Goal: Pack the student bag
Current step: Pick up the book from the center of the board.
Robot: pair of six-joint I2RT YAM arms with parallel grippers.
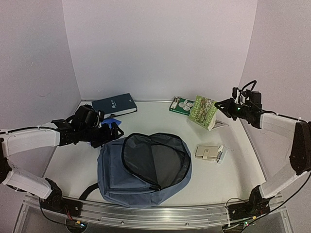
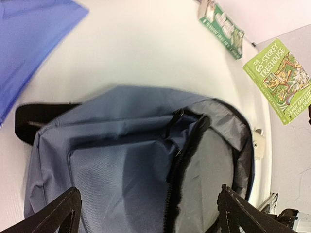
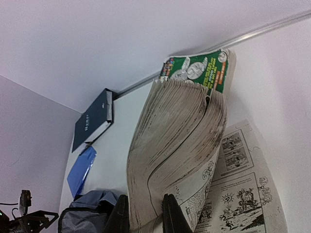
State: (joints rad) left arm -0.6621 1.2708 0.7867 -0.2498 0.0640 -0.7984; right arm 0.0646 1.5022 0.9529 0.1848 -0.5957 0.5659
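Student bag (image 1: 141, 170) lies flat mid-worktop (image 1: 214, 179), main compartment unzipped and gaping, grey lining showing inside. Left arm stretches in low, its claw (image 2: 149, 204) spread wide by the bag's left edge. Right arm reaches far right, claw (image 3: 145, 213) pinching a tilted green paperback (image 1: 203, 111) by its pages

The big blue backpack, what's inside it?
Through the unzipped opening of the slate-blue fabric backpack, only dark grey lining shows, with no items in sight. The rest of the inside is hidden under its own outer fabric.
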